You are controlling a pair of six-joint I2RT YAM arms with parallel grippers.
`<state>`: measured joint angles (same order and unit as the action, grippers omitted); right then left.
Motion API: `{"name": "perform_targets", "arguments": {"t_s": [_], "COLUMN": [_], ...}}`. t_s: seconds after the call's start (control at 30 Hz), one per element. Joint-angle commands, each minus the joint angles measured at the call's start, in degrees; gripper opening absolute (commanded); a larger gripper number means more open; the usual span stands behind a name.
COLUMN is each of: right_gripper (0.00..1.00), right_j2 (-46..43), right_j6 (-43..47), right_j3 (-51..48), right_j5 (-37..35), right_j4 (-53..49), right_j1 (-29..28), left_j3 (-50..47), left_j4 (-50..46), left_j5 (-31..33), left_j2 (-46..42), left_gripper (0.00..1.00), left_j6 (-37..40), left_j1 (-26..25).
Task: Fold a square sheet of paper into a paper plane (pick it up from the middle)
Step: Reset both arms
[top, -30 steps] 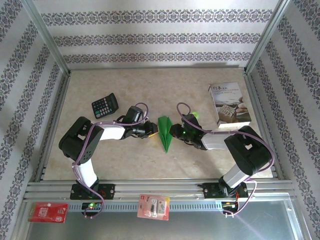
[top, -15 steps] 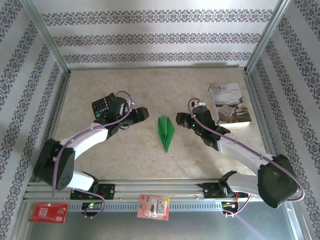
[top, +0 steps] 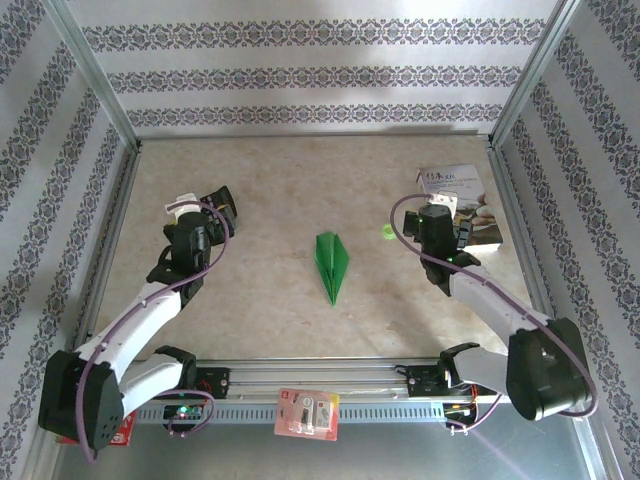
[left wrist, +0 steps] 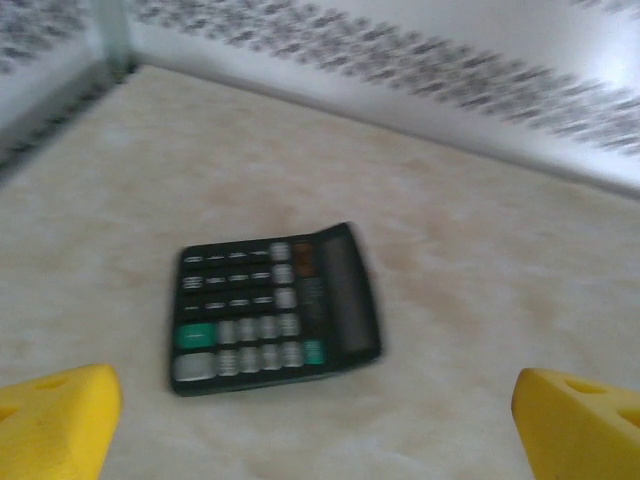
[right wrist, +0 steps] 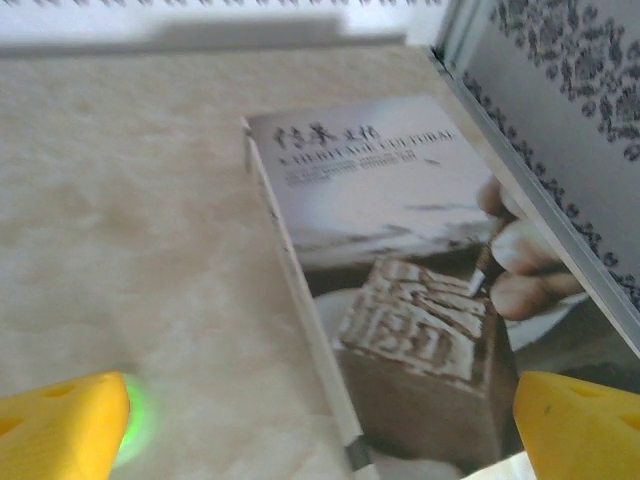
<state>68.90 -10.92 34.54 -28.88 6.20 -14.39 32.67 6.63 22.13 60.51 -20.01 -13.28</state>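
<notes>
We see the slim pointed dart of bright green paper, the paper plane (top: pixel 332 263), lying flat on the beige marbled worktop (top: pixel 260 300) with its centre crease up. Its narrow tip points toward the near edge. It lies between the two arms, well apart from both, and nothing touches it.

From above, the left hand (top: pixel 203 205) hangs over the far left part of the worktop. In its wrist view, the left hand (left wrist: pixel 320 430) has its yellow fingertips (left wrist: pixel 55 420) spread wide apart with nothing between them. A black desk calculator (left wrist: pixel 275 310) with grey and green keys lies flat on the worktop ahead of them.

The right hand (top: pixel 440 215) hangs at the far right, beside a white printed booklet (top: pixel 470 180). In its wrist view, the right hand (right wrist: pixel 320 425) is likewise spread wide and holds nothing. One yellow fingertip (right wrist: pixel 60 425) sits just beside a small green disc (right wrist: pixel 137 420), and the booklet (right wrist: pixel 420 280) lies ahead by the side wall. From above, the disc (top: pixel 387 232) lies between the plane and the right hand.
</notes>
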Motion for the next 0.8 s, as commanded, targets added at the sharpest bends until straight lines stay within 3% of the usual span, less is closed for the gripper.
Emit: {"name": "perform_targets", "arguments": {"t_s": [0.0,0.13,0.27,0.33,0.43,0.57,0.6,0.67,0.7,0.77], "right_gripper": [0.98,0.98,0.98,0.98,0.98,0.98,0.98,0.98,0.98,0.98], "right_j2": [1.7,6.1,11.1,11.8,10.9,18.9,19.9,17.1,18.0,18.9], "right_j6": [5.7,8.2,6.9,7.9,8.6,7.1,7.0,7.3,7.3,7.3], "right_j3": [-2.7,-6.7,-5.5,-5.8,-7.9,-14.5,-16.2,-15.2,-13.4,-13.8], "right_j5": [3.0,9.6,15.0,16.5,20.0,25.6,26.4,26.2,25.8,25.6], "right_j4": [10.7,22.6,24.1,25.8,29.9,51.8,55.2,46.8,47.1,49.8], "right_j1": [1.4,4.4,8.5,9.3,11.2,14.3,14.4,14.4,14.4,14.3], "left_j3": [-1.5,-3.3,-5.4,-6.0,-5.4,-8.0,-10.1,-14.1,-15.1,-11.2], "left_j4": [7.2,14.5,25.3,28.7,28.8,34.5,40.0,55.9,59.3,45.9], "left_j5": [6.1,3.6,-5.9,-6.3,-11.6,-17.3,-17.9,-20.6,-21.5,-20.7], "left_j2": [4.1,11.6,18.5,21.5,22.4,22.5,24.3,31.4,32.2,29.2], "left_gripper": [1.00,1.00,1.00,1.00,1.00,1.00,1.00,1.00,1.00,1.00], "left_j6": [8.1,13.0,14.5,15.2,15.3,17.4,18.1,18.2,18.8,18.0], "left_j1": [2.7,5.7,9.0,9.8,11.9,13.3,13.3,14.1,14.1,14.1]}}
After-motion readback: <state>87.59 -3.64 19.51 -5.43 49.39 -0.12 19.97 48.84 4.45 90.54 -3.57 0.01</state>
